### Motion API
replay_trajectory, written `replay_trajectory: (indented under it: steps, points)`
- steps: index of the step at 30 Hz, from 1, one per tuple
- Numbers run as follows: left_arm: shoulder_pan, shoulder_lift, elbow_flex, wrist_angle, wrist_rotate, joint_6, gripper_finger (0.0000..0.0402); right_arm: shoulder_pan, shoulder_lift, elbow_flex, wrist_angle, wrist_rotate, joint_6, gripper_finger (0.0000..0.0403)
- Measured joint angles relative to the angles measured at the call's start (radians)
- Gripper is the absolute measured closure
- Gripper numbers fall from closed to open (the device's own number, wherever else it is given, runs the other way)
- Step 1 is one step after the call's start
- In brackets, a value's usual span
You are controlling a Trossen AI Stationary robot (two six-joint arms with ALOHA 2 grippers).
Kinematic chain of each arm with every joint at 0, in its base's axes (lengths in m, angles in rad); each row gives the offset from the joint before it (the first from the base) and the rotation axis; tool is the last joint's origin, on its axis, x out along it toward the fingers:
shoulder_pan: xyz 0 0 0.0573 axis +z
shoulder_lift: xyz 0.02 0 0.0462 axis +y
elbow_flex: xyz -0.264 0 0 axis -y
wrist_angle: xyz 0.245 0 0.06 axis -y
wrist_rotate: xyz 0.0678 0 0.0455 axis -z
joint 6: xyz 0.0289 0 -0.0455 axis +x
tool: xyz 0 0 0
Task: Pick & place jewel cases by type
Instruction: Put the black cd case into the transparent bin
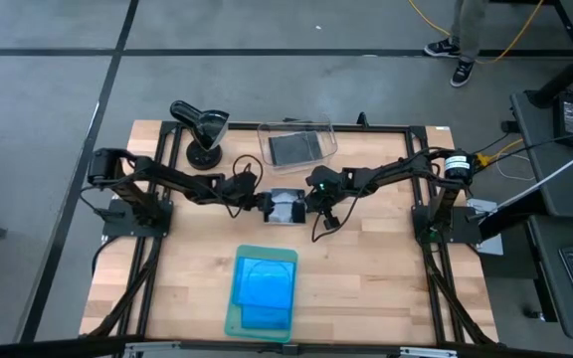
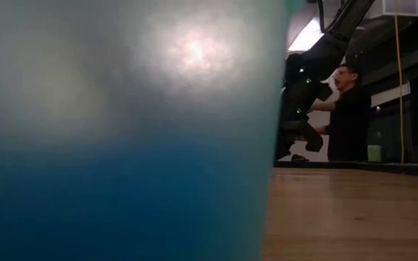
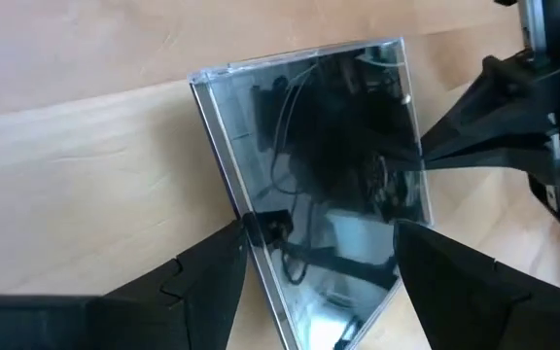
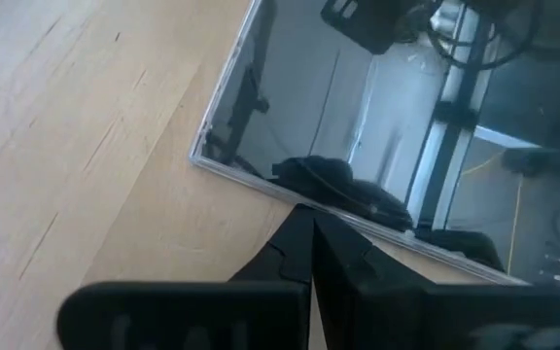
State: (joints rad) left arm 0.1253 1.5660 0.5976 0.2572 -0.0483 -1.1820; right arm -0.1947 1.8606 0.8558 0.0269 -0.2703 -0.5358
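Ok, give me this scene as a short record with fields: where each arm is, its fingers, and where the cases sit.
Left gripper: fingers open, straddling the dark clear square jewel case at table centre
Right gripper: fingers shut, tips at that case's edge
Clear rectangular plastic bin: holds a dark case
Pale green flat tray: holds bright blue cases
Background: person behind the table

Grey floor (image 1: 58, 60) with dark lines, a wooden table (image 1: 366, 278) in a black frame, a yellow cable (image 1: 436, 20) on the floor, a person (image 2: 350, 109) stood in the dim room, bright ceiling light (image 2: 307, 36).
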Motion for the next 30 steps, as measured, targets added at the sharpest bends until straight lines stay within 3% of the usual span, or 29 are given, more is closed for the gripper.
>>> replay_trajectory:
  steps: [15, 30]
  points:
    - [-0.004, -0.165, 0.013, 0.040, -0.033, 0.007, 0.0153, 0.000, 0.001, 0.000, 0.004, 0.005, -0.022, 0.0396]
    - [-0.012, -0.127, 0.127, -0.080, -0.025, 0.087, 0.0211, 0.001, 0.004, 0.000, 0.020, 0.006, -0.021, 0.0396]
